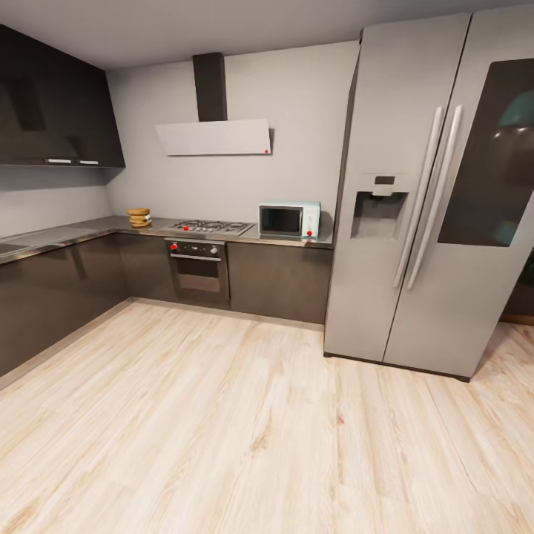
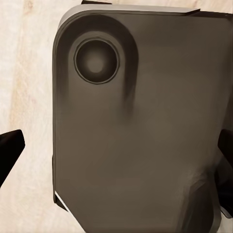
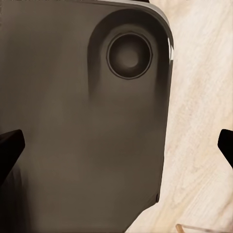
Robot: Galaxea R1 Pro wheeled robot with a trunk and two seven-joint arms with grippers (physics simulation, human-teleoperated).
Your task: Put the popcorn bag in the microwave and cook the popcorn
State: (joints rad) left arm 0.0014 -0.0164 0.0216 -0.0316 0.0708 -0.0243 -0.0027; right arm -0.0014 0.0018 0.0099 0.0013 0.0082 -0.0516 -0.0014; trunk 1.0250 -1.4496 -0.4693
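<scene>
Seen from the head camera: popcorn bag (image 1: 139, 216) at ten o'clock, standing on the countertop (image 1: 89, 228); gas hob (image 1: 213, 227) just right of it; microwave (image 1: 289, 220) near twelve o'clock; tall grey fridge (image 1: 415, 200) at two o'clock. Left gripper (image 2: 119, 155) and right gripper (image 3: 116, 153) spread wide, grasping nothing, above dark robot base (image 2: 145, 136).

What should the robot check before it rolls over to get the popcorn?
1. Popcorn bag on the countertop, left of the hob: ok.
2. Microwave right of the hob, door shut: not ok, needs opening.
3. Wood floor toward the counter looks passable: ok.
4. Left gripper fingers spread, nothing held: ok.
5. Right gripper fingers spread, nothing held: ok.
</scene>
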